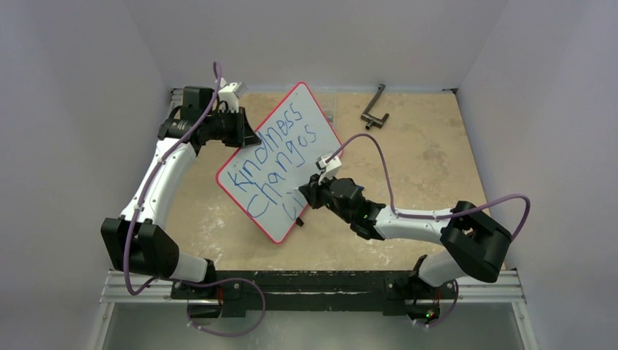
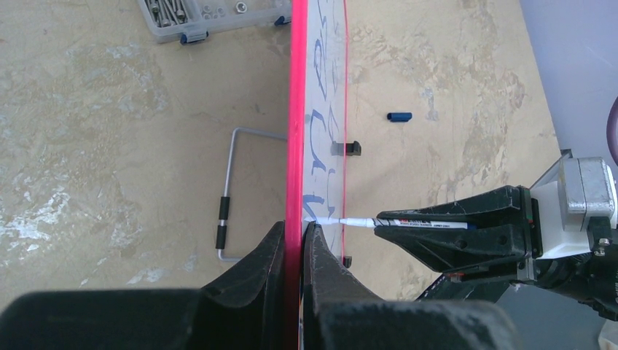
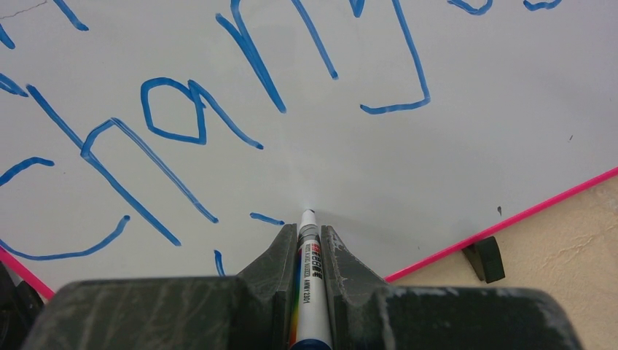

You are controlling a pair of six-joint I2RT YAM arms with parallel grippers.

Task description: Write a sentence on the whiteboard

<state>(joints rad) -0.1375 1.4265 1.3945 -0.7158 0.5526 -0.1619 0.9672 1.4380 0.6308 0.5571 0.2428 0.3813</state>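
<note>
**Pen tip at the board, last word only just begun**

I am looking at the whiteboard [image 1: 307, 98]. It is standing up steeply on the table [image 1: 423, 168], between my two arms. My left pincer [image 2: 294, 230] is clenching the board's red rim, one finger on each side. My right pincer [image 3: 308, 232] is squeezing a marker [image 3: 306, 281] tight.

What matters most is how the marker is pointing. Its long side is running straight out of the pincer and into the white face, almost square to it. From the left wrist view the tip seems to be touching the board, but I cannot be sure it is pressing.

The sentence [image 1: 273, 164] is slanting across the board in blue. "Kindness" is sitting on top and "changes" under it. The tip is resting just below "changes", beside a few short blue strokes, so I think the last word is only starting.

The right arm is the one doing the writing, since it is holding the marker. I think the next strokes need to be sliding sideways along the face toward the bare white, without running past the low rim.
</note>
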